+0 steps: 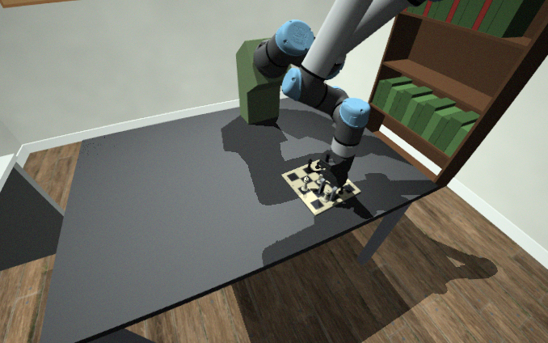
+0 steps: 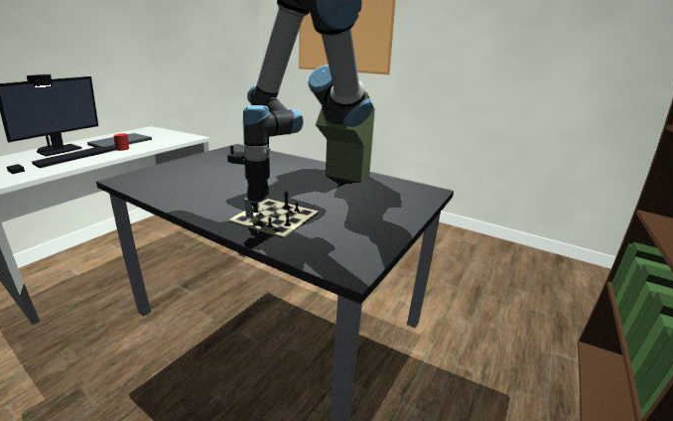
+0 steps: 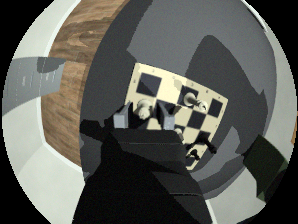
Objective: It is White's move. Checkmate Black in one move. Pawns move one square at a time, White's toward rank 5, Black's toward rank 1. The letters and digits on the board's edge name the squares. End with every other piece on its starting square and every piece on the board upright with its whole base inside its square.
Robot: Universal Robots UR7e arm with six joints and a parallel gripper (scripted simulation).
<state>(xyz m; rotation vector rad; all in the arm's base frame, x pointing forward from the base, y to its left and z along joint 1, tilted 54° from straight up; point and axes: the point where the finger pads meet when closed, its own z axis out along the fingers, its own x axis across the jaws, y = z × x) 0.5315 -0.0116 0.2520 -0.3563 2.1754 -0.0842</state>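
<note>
A small chessboard [image 1: 315, 205] [image 2: 305, 212] [image 3: 214, 115] lies on the dark table [image 1: 161, 192] [image 2: 381, 250] near its edge. White pieces [image 1: 305, 184] and black pieces [image 1: 310, 163] [image 2: 287, 198] stand upright on it. My gripper [image 1: 339, 188] [image 2: 251, 211] [image 3: 147, 121] is open and lowered down to the board at the corner nearest the table edge. In the wrist view a pale piece [image 3: 141, 110] shows between the two fingertips, which stand apart from it. The gripper body hides the squares beneath it. The pieces are too small to name.
The arm's green base [image 1: 259, 91] [image 2: 347, 149] stands at the back of the table. A bookshelf [image 1: 459, 76] stands close beside the table. A white desk [image 2: 67, 162] with a monitor stands apart on the other side.
</note>
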